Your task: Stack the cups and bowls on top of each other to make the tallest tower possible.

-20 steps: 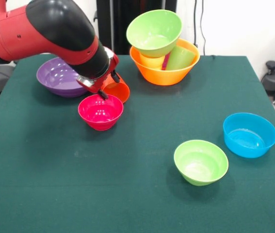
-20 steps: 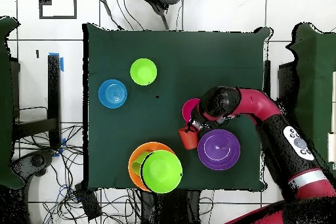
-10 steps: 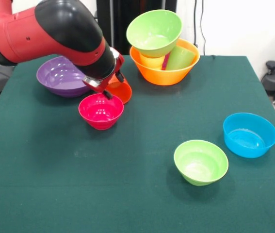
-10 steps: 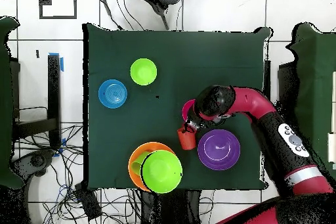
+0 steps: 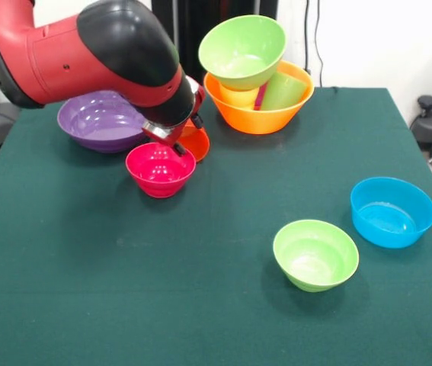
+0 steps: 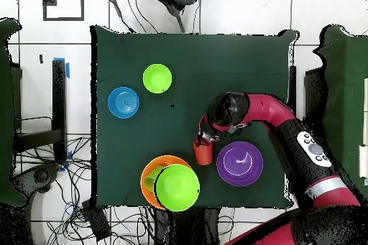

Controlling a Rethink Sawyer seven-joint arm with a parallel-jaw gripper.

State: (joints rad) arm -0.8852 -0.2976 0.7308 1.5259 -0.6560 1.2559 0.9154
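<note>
My gripper point(image 5: 183, 137) is open at the rim of the tilted orange-red cup point(image 5: 197, 143), just behind the small pink-red bowl point(image 5: 161, 169). From overhead the gripper point(image 6: 201, 140) is at that cup point(image 6: 203, 154), between the purple bowl point(image 6: 239, 163) and the tower point(image 6: 177, 187). The tower is the large orange bowl point(image 5: 257, 118) holding a yellow cup point(image 5: 238, 97), a light green cup point(image 5: 283, 90) and a sliver of a magenta cup point(image 5: 260, 96), with the large light green bowl point(image 5: 242, 47) on top. My arm hides most of the pink-red bowl from overhead.
The wide purple bowl point(image 5: 94, 120) sits at the far left behind my arm. A small light green bowl point(image 5: 315, 254) and a blue bowl point(image 5: 392, 211) stand apart on the near right of the green table point(image 5: 124, 290).
My arm has shifted right in the front view, pushing the orange-red cup with it toward the tower. The pink-red bowl sits slightly farther back than before.
</note>
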